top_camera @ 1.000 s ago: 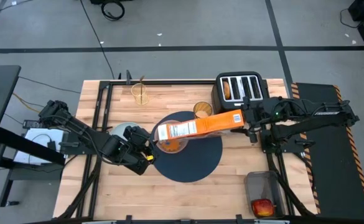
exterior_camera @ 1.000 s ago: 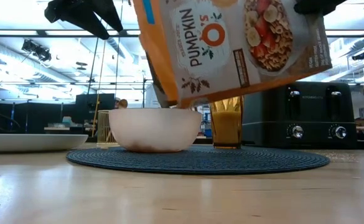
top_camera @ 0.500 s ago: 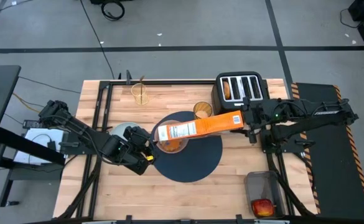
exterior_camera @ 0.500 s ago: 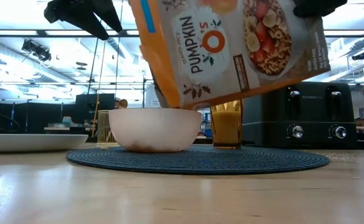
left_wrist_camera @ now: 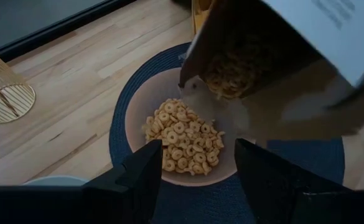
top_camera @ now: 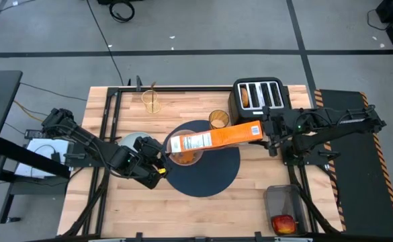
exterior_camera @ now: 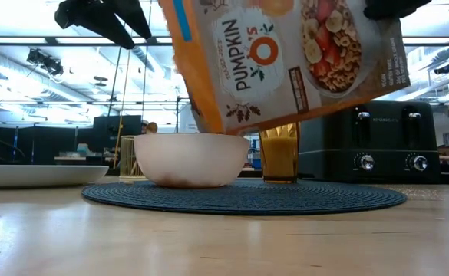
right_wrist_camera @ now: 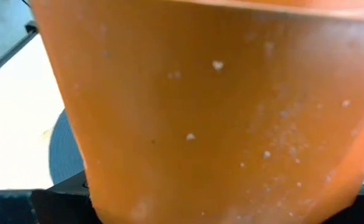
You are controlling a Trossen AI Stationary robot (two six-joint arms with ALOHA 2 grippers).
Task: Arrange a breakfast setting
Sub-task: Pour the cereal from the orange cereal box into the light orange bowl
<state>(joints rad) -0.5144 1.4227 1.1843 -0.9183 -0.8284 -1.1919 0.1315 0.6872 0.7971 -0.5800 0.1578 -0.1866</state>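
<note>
A pink bowl [left_wrist_camera: 138, 112] holding cereal rings stands on the round dark-blue mat [top_camera: 213, 171]. An orange cereal box [top_camera: 216, 136] lies tipped above it, its open mouth [left_wrist_camera: 231, 68] over the bowl and its other end in my right gripper [top_camera: 267, 128], which is shut on it. My left gripper [left_wrist_camera: 197, 152] hovers open at the bowl's left side, well above the table [exterior_camera: 105, 19], touching nothing. An amber tumbler [top_camera: 217, 119] stands on the mat's far edge. A pale-blue plate [exterior_camera: 32, 175] lies left of the mat. My right gripper holds the cereal box by its closed end [top_camera: 255, 129], coming about level from the table's right. The box fills the right wrist view [right_wrist_camera: 213, 112] and hides the fingers' contact. The box is lifted clear and slants down toward the bowl, its mouth [exterior_camera: 212, 126] just above the rim.
A black toaster [top_camera: 258, 97] stands at the far right, something brown in one slot. A small gold wire holder stands at the far left. A red apple [top_camera: 283, 222] lies in a clear container at the near right corner. Bare wood lies in front of the mat.
The cereal box has tipped slightly, its face a little lower in the low view, while its mouth stays over the bowl.
</note>
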